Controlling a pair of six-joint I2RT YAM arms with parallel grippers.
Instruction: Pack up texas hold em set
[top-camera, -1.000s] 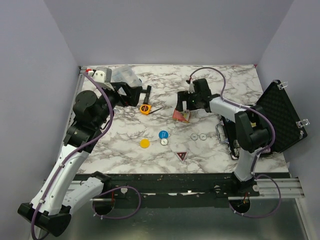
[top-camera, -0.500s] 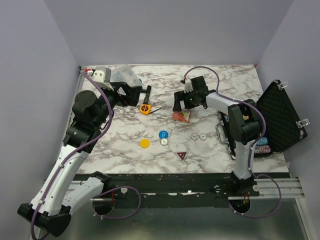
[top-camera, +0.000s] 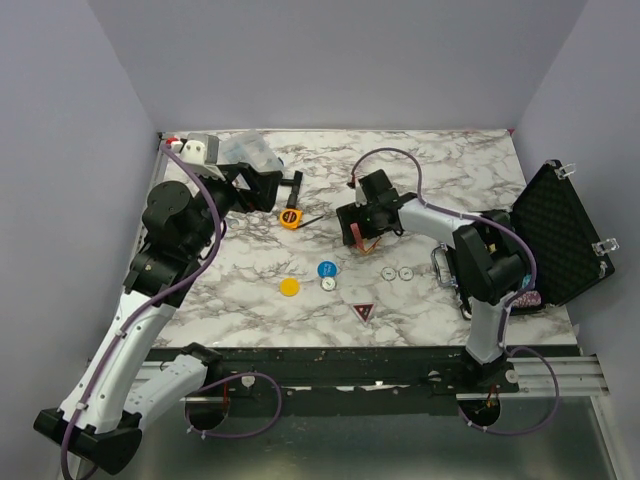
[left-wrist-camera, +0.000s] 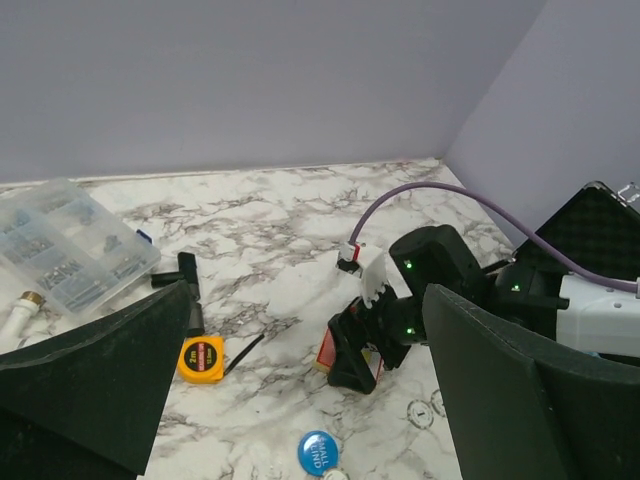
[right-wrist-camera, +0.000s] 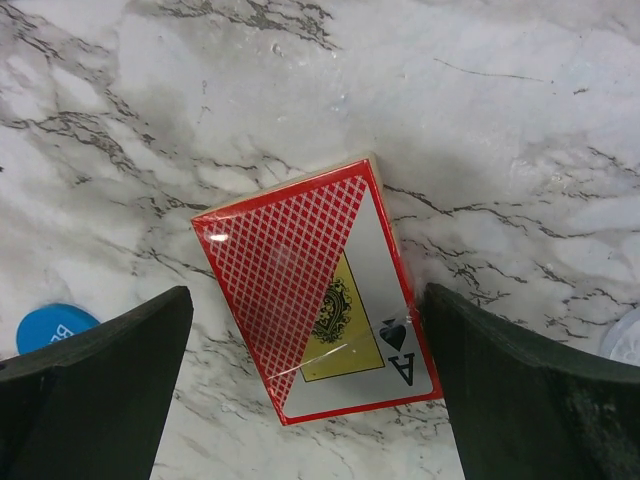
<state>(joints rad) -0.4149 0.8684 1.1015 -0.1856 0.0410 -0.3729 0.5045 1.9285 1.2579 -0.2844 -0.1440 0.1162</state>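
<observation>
The red card box (right-wrist-camera: 315, 290) lies flat on the marble table, between the fingers of my open right gripper (right-wrist-camera: 305, 300), which touches nothing. Seen from above, that gripper (top-camera: 353, 224) hangs over the box (top-camera: 359, 235); the left wrist view shows the box (left-wrist-camera: 328, 350) under it too. The black briefcase (top-camera: 560, 235) stands open at the right edge, its base partly hidden by the right arm. A blue disc (top-camera: 327, 269), a yellow disc (top-camera: 290, 287), a white disc (top-camera: 329, 284) and a red triangle (top-camera: 364, 312) lie near the front. My left gripper (top-camera: 272, 186) is open at the back left.
An orange tape measure (top-camera: 290, 217) lies left of the card box. A clear compartment box (top-camera: 245, 152) sits in the back left corner. Two pale discs (top-camera: 397, 272) rest right of the blue one. Purple walls close in the table.
My right gripper has swung left and toward the front, from behind the card box to directly over it. The left arm has not moved, but the box has turned and shifted a little toward the front.
</observation>
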